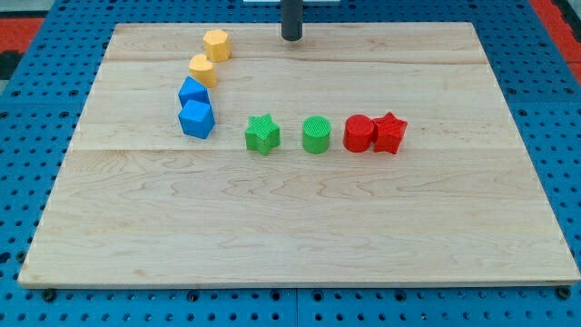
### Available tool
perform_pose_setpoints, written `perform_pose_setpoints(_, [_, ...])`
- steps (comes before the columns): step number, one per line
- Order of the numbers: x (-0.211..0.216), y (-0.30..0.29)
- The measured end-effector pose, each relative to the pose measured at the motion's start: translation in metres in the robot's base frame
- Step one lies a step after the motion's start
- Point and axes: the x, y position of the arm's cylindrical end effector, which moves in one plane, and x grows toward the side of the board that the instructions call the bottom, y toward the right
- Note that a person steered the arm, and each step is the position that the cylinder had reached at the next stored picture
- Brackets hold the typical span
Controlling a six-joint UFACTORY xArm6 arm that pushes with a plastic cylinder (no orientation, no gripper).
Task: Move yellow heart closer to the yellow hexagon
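Note:
The yellow hexagon (pixel 216 44) sits near the view's top, left of centre. The yellow heart (pixel 201 69) lies just below and slightly left of it, a small gap apart. My tip (pixel 290 37) rests on the board at the view's top centre, to the right of the yellow hexagon and apart from every block.
Two blue blocks (pixel 193 92) (pixel 197 119) stand touching just below the yellow heart. A green star (pixel 262 134), a green cylinder (pixel 316 134), a red cylinder (pixel 359 133) and a red star (pixel 390 133) form a row across the middle. The wooden board (pixel 300 236) lies on a blue pegboard.

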Motion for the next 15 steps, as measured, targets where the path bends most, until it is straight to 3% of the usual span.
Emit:
perform_pose_setpoints(6, [0.005,0.016])
perform_pose_setpoints(9, [0.036,0.009])
perform_pose_setpoints(10, [0.08,-0.009])
perform_pose_setpoints(12, [0.09,-0.14])
perform_pose_setpoints(14, [0.136,-0.195])
perform_pose_setpoints(15, [0.121,-0.212])
